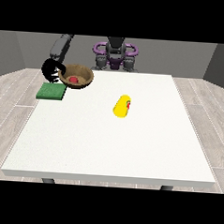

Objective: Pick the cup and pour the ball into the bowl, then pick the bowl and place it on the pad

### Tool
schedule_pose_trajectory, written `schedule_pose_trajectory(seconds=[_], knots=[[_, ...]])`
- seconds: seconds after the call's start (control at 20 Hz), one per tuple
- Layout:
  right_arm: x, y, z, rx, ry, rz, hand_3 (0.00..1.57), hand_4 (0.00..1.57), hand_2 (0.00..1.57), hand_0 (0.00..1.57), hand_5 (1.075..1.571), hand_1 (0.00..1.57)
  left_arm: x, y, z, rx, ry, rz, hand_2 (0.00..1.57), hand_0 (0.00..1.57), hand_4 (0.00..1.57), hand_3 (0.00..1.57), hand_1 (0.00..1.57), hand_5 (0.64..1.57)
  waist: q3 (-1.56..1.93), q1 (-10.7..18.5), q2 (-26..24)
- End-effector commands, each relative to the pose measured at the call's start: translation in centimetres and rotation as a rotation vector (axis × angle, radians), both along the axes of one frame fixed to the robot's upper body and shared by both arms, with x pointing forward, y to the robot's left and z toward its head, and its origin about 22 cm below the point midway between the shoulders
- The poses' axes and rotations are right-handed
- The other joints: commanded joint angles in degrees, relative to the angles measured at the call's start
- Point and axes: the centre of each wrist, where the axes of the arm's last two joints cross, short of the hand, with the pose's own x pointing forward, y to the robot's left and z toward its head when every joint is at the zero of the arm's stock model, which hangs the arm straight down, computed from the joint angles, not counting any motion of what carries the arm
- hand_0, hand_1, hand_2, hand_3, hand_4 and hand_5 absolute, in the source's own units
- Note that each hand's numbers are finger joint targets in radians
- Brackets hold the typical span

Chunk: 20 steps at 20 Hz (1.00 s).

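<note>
My hand at the view's left (pixel 50 70) is at the rim of the wooden bowl (pixel 77 76), its black fingers curled round the bowl's edge on the side nearest the bench's left edge, so I am grasping the bowl there. The bowl is tilted, its open mouth turned partly toward the camera, and it sits up near the far left corner of the white bench (pixel 107 146). Inside the bowl lies a small red ball (pixel 73 79), resting low against the inner wall. The green pad (pixel 51 91) lies flat at the bench's left edge, just on the near side of my hand; the bowl's lower rim is just beside the pad's far right corner, though I cannot tell whether the two touch or whether the bowl is lifted off the surface. The yellow cup (pixel 122 106) lies on its side near the middle of the bench, well apart from the bowl and pad, its mouth pointing toward the far edge and to the right, with something red showing on its right side. My arm on this side comes down from the shoulder above the far left corner to reach the bowl. My other hand, the one that would show at the view's right, is not visible anywhere over the bench; only my torso shows behind the far edge.
</note>
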Motion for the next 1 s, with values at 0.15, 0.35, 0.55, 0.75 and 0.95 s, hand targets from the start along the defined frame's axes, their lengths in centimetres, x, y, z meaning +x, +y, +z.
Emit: schedule_pose_trajectory(seconds=[0.15, 0.35, 0.55, 0.75, 0.95], knots=[[0.6, -3.5, 3.8, -0.115, 0.01, 0.051, 1.15, 1.16, 1.57, 1.57, 1.568, 1.57, -1.1, 1.8, 1.3, 0.007, -0.034, 0.008, 0.0, 0.0, 0.0, 0.0, 0.0, 1.571, 0.07, -1.1, 2.6], [0.7, -4.9, 4.4, -0.103, -0.009, 0.033, 1.15, 1.16, 1.57, 1.57, 1.568, 1.57, -0.5, 0.0, 3.2, -0.002, -0.098, 0.007, 0.0, 0.0, 0.0, 0.0, 0.0, 1.571, 0.09, 0.0, 4.0], [-1.2, -11.4, 6.8, -0.157, -0.059, -0.042, 0.97, 1.15, 1.57, 1.57, 1.565, 1.57, 0.0, -3.0, 5.0, 0.022, -0.133, -0.067, 0.0, 0.0, 0.0, 0.0, 0.0, 1.571, 0.17, 3.2, 7.3], [-2.3, -12.6, 5.8, -0.135, -0.092, -0.062, 0.92, 1.14, 1.57, 1.57, 1.564, 1.57, -0.1, -4.0, 5.5, 0.023, -0.145, -0.064, 0.0, 0.0, 0.0, 0.0, 0.0, 1.571, 0.16, 2.4, 8.4], [-3.6, -13.9, 4.3, -0.163, -0.129, -0.127, 0.76, 1.18, 1.57, 1.57, 1.566, 1.57, -1.0, -6.3, 8.1, 0.055, -0.212, -0.163, 0.0, 0.0, 0.0, 0.0, 0.0, 1.571, 0.23, 7.4, 12.1]])
